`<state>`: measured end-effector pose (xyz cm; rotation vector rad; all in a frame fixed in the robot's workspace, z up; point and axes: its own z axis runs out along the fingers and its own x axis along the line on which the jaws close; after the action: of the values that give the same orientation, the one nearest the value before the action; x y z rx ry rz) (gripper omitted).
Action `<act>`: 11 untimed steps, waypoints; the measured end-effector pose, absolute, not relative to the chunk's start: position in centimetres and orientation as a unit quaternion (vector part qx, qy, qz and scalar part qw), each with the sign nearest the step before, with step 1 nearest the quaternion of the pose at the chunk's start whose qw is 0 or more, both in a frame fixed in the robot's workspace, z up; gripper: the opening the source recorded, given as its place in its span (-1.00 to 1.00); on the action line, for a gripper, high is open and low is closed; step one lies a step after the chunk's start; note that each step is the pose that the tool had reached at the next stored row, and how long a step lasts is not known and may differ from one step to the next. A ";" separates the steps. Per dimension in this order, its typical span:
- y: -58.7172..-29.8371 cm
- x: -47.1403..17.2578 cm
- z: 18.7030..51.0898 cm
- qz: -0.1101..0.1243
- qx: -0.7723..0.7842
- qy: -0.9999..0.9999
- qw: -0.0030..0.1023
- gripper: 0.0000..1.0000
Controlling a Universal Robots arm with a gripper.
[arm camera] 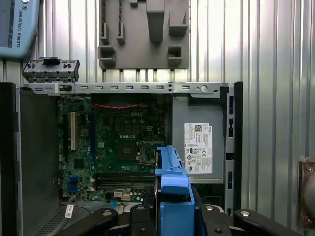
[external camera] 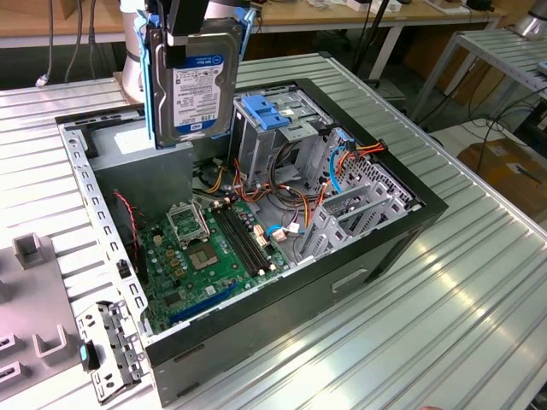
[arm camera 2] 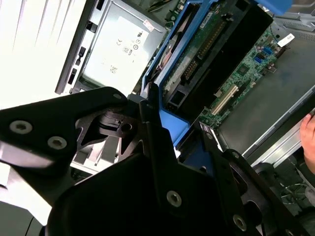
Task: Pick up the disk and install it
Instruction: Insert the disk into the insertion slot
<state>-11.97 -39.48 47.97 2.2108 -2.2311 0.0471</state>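
The disk point(external camera: 195, 81), a silver hard drive with a white-and-blue label and blue side rails, hangs upright above the back corner of the open computer case point(external camera: 376, 248). My gripper point(external camera: 190, 30) is shut on its top edge. In the second wrist view the disk's green circuit side and blue rail point(arm camera 2: 197, 59) run away from the black fingers point(arm camera 2: 151, 118), with the gripper point(arm camera 2: 177, 125) clamped around it. The first wrist view looks down past the blue rail point(arm camera: 173, 191), held in the gripper point(arm camera: 173, 214), onto the case's inside.
Beneath the disk sits the grey power supply box with a white sticker point(arm camera: 197, 147). The drive cage with a blue latch piece point(external camera: 267, 111) and loose cables stands near the exterior view's middle. A grey fixture plate point(arm camera: 145, 34) and a metal bracket point(external camera: 111, 350) lie on the table. A hand point(arm camera 2: 309, 132) shows at the edge.
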 end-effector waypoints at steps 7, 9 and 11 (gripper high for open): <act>-40.1 -12.0 48.0 0.015 0.704 -0.710 0.000 -0.26; -40.2 -12.0 48.0 0.015 0.704 -0.710 0.000 -0.26; -40.5 -12.0 48.0 0.015 0.704 -0.710 0.000 -0.26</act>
<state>-11.98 -40.48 47.97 2.2107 -2.2313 0.0470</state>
